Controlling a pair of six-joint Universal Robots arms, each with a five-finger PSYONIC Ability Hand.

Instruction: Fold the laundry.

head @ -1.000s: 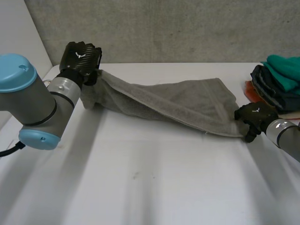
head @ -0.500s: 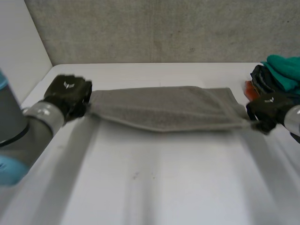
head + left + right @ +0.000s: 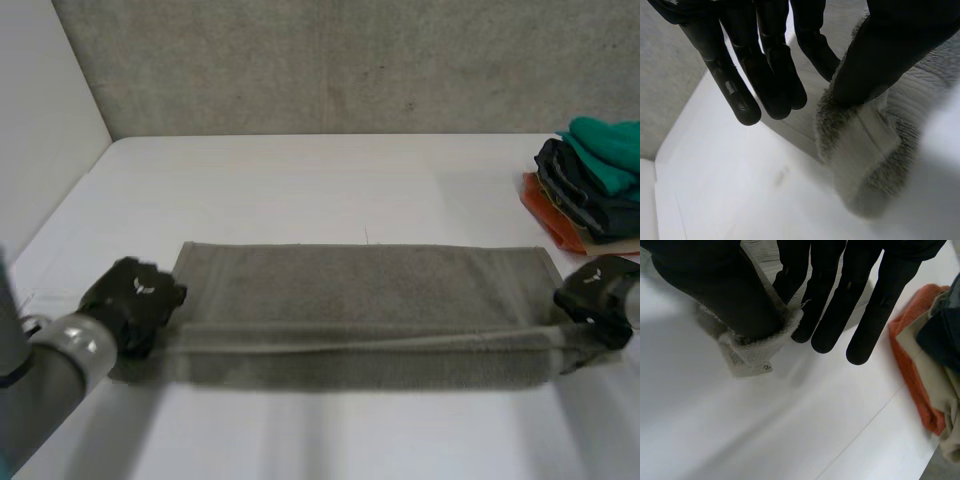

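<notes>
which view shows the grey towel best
The head view: the whole towel stretches across the table between the left robot hand and the right robot hand. Each wrist view shows one end of it, pinched at that hand's thumb.

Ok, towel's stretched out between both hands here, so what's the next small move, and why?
Probably lower both hands and set the held near edge down flat. The grey towel is taut between the left hand and the right hand, each pinching an end. Its far part lies on the table, while the near edge seems lifted, with shadow beneath.
</notes>
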